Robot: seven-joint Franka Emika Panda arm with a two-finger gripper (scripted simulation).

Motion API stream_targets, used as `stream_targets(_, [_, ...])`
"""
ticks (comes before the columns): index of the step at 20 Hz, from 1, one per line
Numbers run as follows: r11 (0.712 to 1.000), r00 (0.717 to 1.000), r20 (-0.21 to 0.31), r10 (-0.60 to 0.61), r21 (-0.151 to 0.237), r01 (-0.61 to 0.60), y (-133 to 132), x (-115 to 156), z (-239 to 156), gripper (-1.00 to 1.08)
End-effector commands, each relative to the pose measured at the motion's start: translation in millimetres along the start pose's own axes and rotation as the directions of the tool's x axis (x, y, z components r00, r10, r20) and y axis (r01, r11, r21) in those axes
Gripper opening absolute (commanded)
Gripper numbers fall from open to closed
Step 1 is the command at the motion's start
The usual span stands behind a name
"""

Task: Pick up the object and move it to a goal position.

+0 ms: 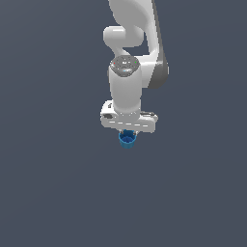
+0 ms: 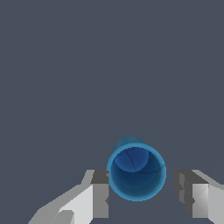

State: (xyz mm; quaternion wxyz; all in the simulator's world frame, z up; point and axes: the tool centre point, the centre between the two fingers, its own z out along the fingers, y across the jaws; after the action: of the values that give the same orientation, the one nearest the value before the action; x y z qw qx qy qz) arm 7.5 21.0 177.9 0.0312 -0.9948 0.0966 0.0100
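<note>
The object [image 1: 127, 139] sits directly beneath the arm's [image 1: 126, 82] gripper [image 1: 127, 131], partly hidden by the hand in the exterior view. In the wrist view it [image 2: 136, 173] lies between the two fingers [image 2: 100, 192], touching or almost touching one, while the other finger stands apart with a gap between.

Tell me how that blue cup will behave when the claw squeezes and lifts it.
The blue cup is hollow with a thin rim, so probably light. Its round wall gives the claw fingers narrow contact, so it may twist or slip. Knocked onto its side, it would likely roll.
</note>
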Motion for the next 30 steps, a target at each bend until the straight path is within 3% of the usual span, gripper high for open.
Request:
stream_targets(1, [0.998, 0.998, 0.014, 0.067, 0.010, -0.067, 0, 0, 6, 0.28])
stream_targets(5, [0.980, 0.980, 0.044, 0.196, 0.026, -0.197, 1, 0, 17, 0.28])
stream_targets(10, [0.931, 0.929, 0.087, 0.359, 0.035, -0.363, 2, -1, 32, 0.28])
stream_targets(14, [0.872, 0.868, 0.122, 0.481, 0.033, -0.488, 2, -2, 43, 0.28])
stream_targets(24, [0.695, 0.682, 0.195, 0.705, 0.001, -0.719, 3, -3, 67, 0.28])
stream_targets(30, [0.625, 0.608, 0.216, 0.764, -0.016, -0.780, 3, -3, 75, 0.28])
